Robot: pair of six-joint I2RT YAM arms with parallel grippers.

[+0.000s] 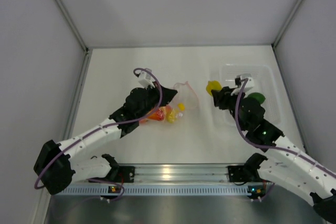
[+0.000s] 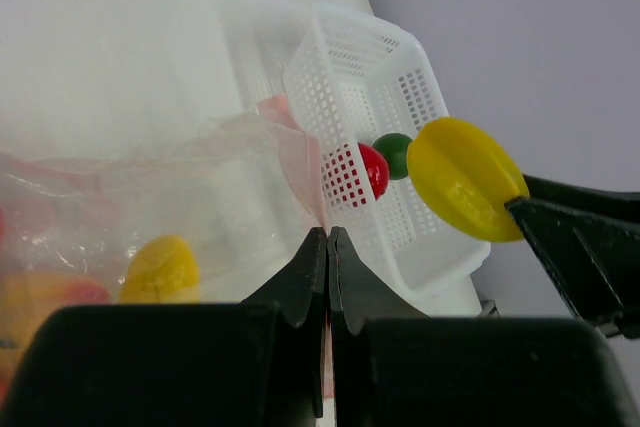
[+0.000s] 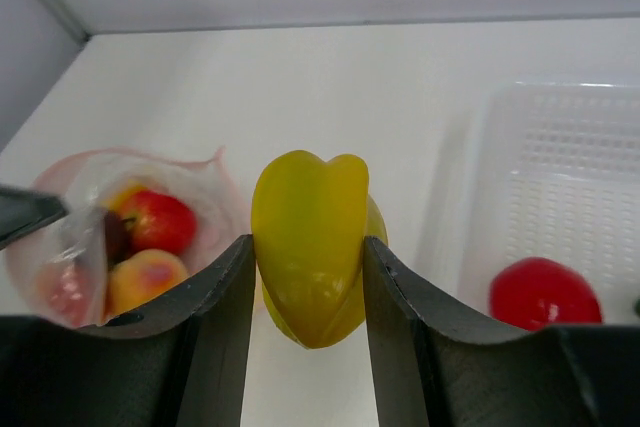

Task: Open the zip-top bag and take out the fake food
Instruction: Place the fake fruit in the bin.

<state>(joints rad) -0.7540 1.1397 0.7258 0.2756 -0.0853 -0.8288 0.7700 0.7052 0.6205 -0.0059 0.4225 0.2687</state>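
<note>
The zip-top bag lies open-mouthed mid-table, clear with a pink edge. Inside it are fake food pieces: a red apple, a peach and a yellow piece. My left gripper is shut on the bag's pink rim, and a thin film shows between the tips of the left gripper. My right gripper is shut on a ribbed yellow fruit, held in the air between the bag and the tray. The same yellow fruit shows beside the basket in the left wrist view.
A white perforated tray stands at the right and holds a red piece and a green piece. White walls close in the table on the left, right and back. The arms' bases sit along the near rail.
</note>
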